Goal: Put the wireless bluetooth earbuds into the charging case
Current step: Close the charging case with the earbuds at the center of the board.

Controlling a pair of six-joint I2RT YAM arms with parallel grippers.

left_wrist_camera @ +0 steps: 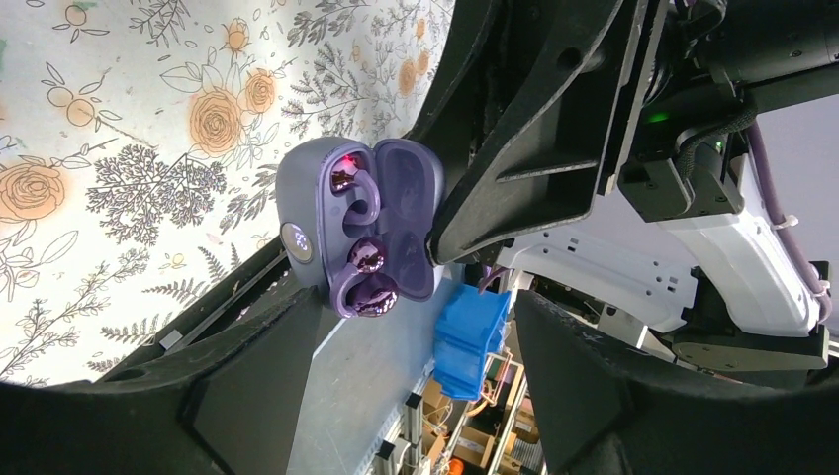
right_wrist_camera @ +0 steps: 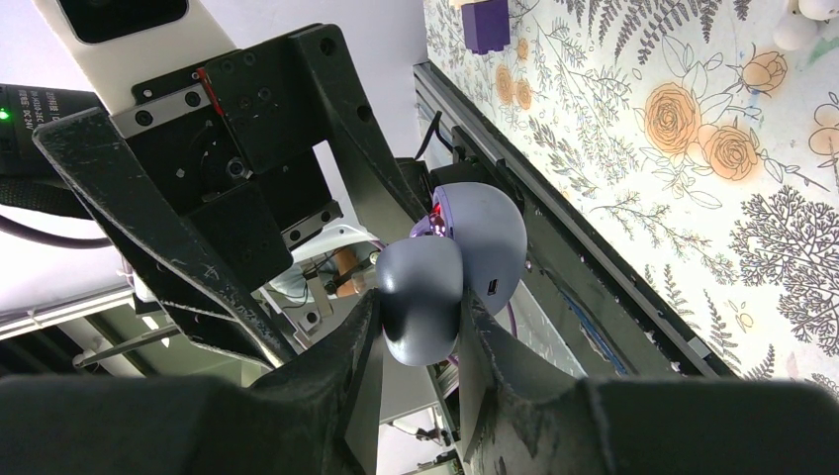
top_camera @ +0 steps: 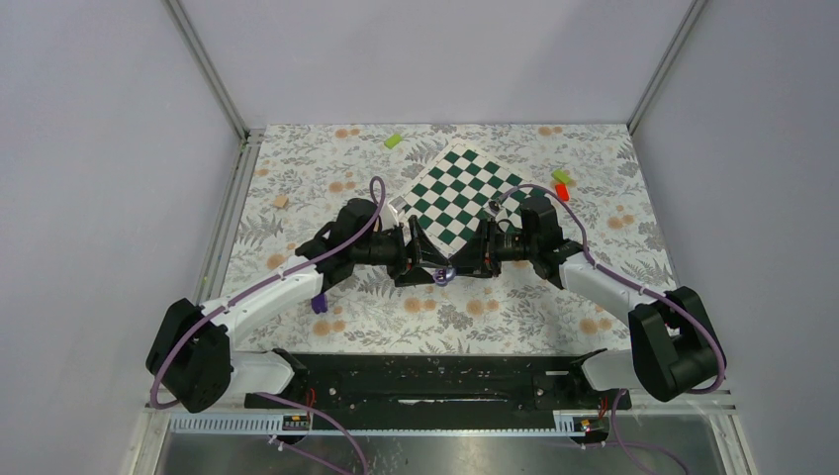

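Clamping one grey lobe of the charging case [right_wrist_camera: 423,282], the right gripper [right_wrist_camera: 419,341] had its fingers [right_wrist_camera: 341,386] drawn in against both sides of that half, with the other half projecting past the tips. The case was hinged open. Seen from the left wrist, its hollow purple interior [left_wrist_camera: 341,223] faced that camera, and a small red light glowed near the upper end.

The earbuds [left_wrist_camera: 368,277] were glossy purple, not white. Both lay inside the open case, one in the upper recess and one in the lower.

The left gripper [left_wrist_camera: 416,297] stood with its jaws wide apart and had hold of nothing. The lower end of the case sat just beyond the gap between them, close against one finger [left_wrist_camera: 237,386]. Contact there could not be confirmed.

From overhead, the left gripper [top_camera: 425,265] and right gripper [top_camera: 461,263] met tip to tip, with the case [top_camera: 442,275] between them. The chessboard [top_camera: 465,193] lay just beyond the fingers.
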